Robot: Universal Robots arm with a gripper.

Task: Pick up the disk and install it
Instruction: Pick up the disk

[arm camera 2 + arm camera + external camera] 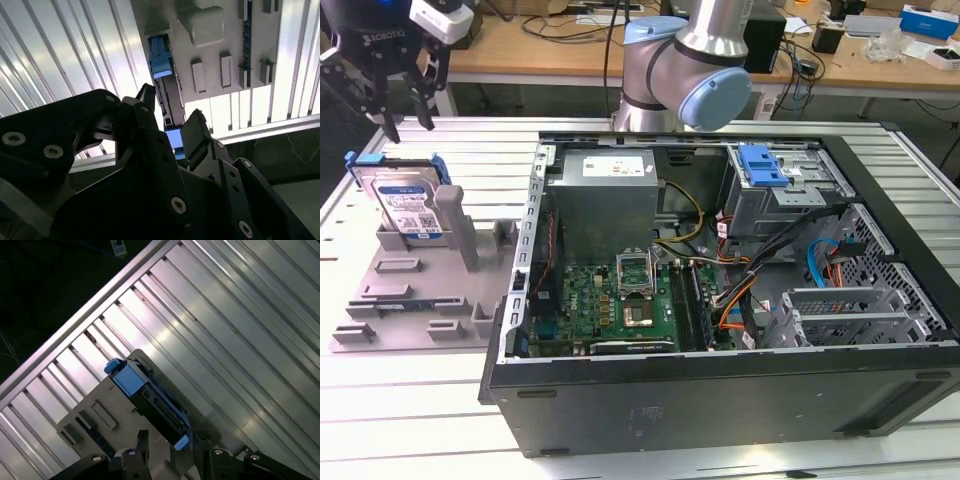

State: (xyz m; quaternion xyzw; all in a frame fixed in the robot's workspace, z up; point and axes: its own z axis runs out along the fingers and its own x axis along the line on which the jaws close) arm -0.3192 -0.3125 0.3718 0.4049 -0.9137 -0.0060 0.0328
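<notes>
The disk (405,205) is stood on edge in a slot of a grey holder (420,295). Its label is turned toward the exterior view, and its blue frame (438,170) is seen along the upper corners. The holder is laid flat on the slatted table (420,400), just beside the open case (720,300) and on the exterior view's left of it. Directly above the disk the gripper (408,125) is hung, pointed downward, with a clear gap left between the fingertips and the disk's top edge. The fingers (390,125) are spread wide and nothing is held between them. In both wrist views the disk (168,100) (157,407) is seen edge-on, and the gripper (171,112) (170,442) is lined up over it. One finger (146,97) (141,442) is set to each side of the thin edge, and neither is touching it. The joints of the arm (690,60) are seen behind the far wall of the case, well apart from the holder.
</notes>
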